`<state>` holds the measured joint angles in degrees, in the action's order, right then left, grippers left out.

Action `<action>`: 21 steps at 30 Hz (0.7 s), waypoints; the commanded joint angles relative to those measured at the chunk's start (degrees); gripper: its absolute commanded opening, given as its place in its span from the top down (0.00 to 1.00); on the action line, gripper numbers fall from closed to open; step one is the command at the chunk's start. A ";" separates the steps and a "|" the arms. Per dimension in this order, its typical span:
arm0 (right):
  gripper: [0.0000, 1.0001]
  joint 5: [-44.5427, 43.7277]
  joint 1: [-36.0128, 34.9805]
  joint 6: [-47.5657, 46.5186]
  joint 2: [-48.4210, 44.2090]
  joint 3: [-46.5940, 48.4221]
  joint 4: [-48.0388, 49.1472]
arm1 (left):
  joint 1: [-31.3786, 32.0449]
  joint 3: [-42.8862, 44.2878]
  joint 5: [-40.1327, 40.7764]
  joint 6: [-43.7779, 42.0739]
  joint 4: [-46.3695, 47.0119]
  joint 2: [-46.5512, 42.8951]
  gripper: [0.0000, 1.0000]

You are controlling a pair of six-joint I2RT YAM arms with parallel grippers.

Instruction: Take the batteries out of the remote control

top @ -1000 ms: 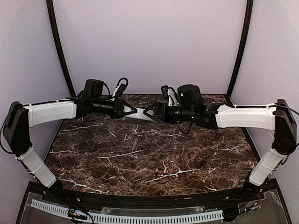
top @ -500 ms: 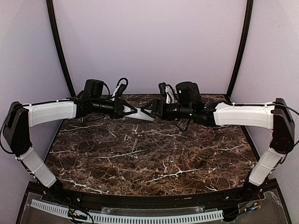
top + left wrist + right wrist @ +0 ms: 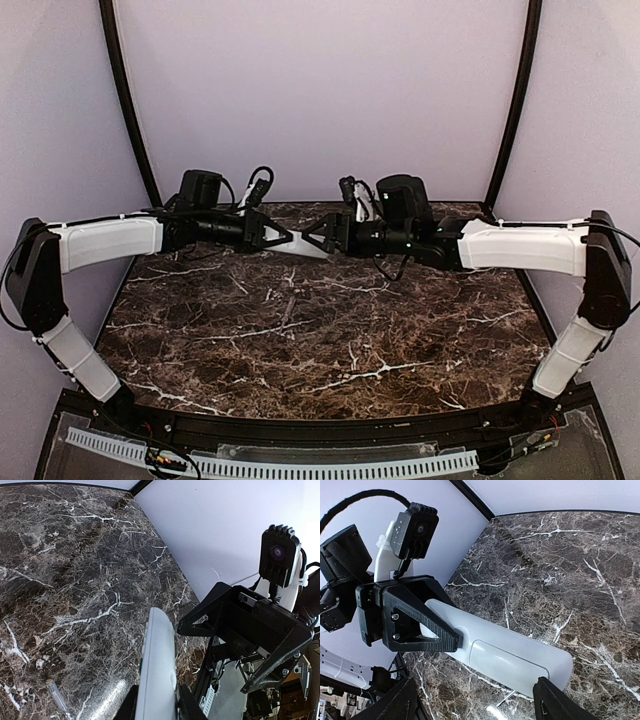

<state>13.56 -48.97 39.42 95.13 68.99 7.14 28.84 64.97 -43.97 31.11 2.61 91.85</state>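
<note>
The remote control is a slim white bar held in the air over the back of the table. My left gripper is shut on one end of it. In the left wrist view the remote control runs out from between the left gripper's fingers. The right wrist view shows its back with the flat cover panel closed. My right gripper stands open with its fingertips just short of the remote, not touching it. The batteries are hidden.
Dark marble table with white veins lies below both arms. Purple walls close in at the back and sides, with black corner posts. The right gripper and its camera fill the right of the left wrist view.
My right gripper has hardly moved. The left gripper and the remote have stayed still.
</note>
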 commanded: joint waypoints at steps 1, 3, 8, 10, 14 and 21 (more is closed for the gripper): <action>0.20 -2.58 0.28 -1.97 -3.66 -1.52 0.28 | 0.34 0.07 1.06 -2.20 -1.20 -3.68 1.00; 0.20 -3.13 0.28 -1.87 -4.49 -2.73 1.04 | 0.34 0.00 1.64 -2.79 -1.50 -4.15 1.00; 0.20 -2.63 0.21 -0.60 -5.12 -4.84 4.36 | 0.34 -0.46 3.33 -5.05 -1.69 -5.73 1.00; 0.20 -2.32 0.19 -0.59 -5.03 -4.82 5.64 | 0.35 -0.77 4.07 -6.15 -1.72 -6.44 1.00; 0.20 -1.01 0.06 -1.15 -4.52 -4.20 9.10 | 0.34 -1.19 5.23 -7.72 -1.69 -8.06 1.00; 0.20 1.08 -0.32 -3.01 -3.89 -3.67 15.67 | 0.34 -1.68 6.20 -8.73 -1.59 -9.99 1.00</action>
<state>13.02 -49.01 37.91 91.18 64.75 15.77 28.88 64.23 -38.44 24.23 0.93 84.58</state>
